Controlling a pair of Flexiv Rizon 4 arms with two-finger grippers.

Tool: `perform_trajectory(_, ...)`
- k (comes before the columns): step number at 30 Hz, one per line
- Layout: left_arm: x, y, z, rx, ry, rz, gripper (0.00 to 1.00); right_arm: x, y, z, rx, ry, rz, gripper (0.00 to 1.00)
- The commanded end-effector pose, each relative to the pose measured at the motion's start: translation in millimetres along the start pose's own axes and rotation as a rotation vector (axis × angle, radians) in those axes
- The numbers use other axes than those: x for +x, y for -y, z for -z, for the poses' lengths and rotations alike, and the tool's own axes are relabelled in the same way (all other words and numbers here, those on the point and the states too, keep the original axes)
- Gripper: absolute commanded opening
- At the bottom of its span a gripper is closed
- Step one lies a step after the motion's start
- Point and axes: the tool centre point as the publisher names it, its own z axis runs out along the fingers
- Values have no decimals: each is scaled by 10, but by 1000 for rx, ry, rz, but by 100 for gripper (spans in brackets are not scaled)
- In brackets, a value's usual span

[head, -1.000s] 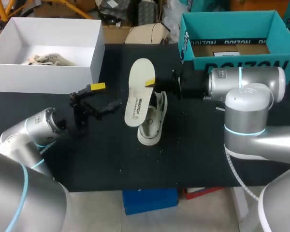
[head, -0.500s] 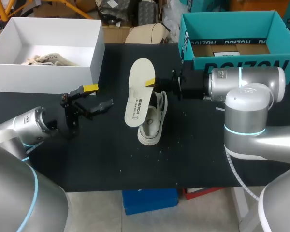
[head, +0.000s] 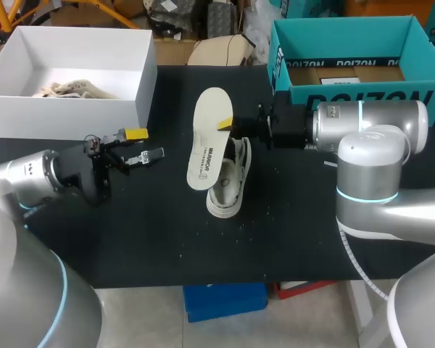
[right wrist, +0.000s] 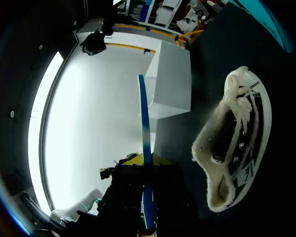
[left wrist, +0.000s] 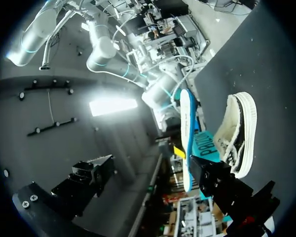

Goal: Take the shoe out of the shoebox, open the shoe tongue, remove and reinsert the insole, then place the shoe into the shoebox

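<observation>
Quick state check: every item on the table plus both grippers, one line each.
insole: out of the shoe, held up off the table
shoe: on the table, outside the shoebox, ungripped
white shoebox: open, no lid on
teal box: open top
left gripper: open, empty
right gripper: shut on the insole
</observation>
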Motion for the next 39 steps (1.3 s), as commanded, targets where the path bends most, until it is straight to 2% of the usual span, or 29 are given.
perform_trajectory(1,56,-12,-28,30,-22,5,100,2,6,-12,-2,2,0,0)
perform_trajectory(8,85,-7,-88,61,-64,-8,100,2,6,-12,-2,2,0,0)
perform_trajectory(26,111,0,-97,52,-45,-29,100,2,6,-12,-2,2,0,0)
perform_trajectory(32,171,16,-116,73,-219,-108,100,2,6,-12,-2,2,0,0)
perform_trajectory(39,174,-11,-244,105,-218,-116,100,2,6,-12,-2,2,0,0)
